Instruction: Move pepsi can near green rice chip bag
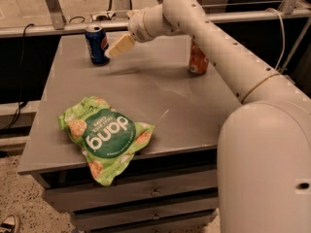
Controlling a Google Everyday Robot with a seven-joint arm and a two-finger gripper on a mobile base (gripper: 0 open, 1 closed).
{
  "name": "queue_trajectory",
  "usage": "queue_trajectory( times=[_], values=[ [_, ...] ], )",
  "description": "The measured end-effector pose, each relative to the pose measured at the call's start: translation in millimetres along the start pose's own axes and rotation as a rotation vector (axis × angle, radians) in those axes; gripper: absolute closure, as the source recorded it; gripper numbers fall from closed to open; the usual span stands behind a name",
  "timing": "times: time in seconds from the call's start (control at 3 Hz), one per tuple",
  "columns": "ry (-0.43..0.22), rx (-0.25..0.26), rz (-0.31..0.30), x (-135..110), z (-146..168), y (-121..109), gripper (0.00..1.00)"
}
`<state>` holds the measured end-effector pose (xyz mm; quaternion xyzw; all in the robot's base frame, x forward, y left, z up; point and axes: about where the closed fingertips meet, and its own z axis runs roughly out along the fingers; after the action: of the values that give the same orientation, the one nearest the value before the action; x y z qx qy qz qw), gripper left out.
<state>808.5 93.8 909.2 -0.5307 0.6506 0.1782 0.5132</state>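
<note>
The pepsi can (97,44), dark blue with a silver top, stands upright at the far left of the grey table (146,91). The green rice chip bag (104,136) lies crinkled at the front left, its lower end hanging over the table's front edge. My gripper (116,48), with cream fingers, hangs just right of the pepsi can, close to it at the can's mid height. My white arm reaches to it from the lower right across the table.
An orange-red soda can (198,60) stands at the far right of the table, partly hidden behind my arm. Drawers sit under the table's front edge. A metal rail (58,30) runs behind the table. A shoe (8,223) shows at the bottom left.
</note>
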Motion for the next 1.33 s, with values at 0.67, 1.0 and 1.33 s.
queue_trajectory(
  times=[0.67,1.0,1.33],
  values=[
    [-0.057,-0.101,0.124,-3.9,29.2,16.8,0.00],
    [-0.091,-0.173,0.138,-15.4,49.3,35.9,0.00],
    [-0.132,-0.235,0.125,-35.0,69.2,52.3,0.00]
  ],
)
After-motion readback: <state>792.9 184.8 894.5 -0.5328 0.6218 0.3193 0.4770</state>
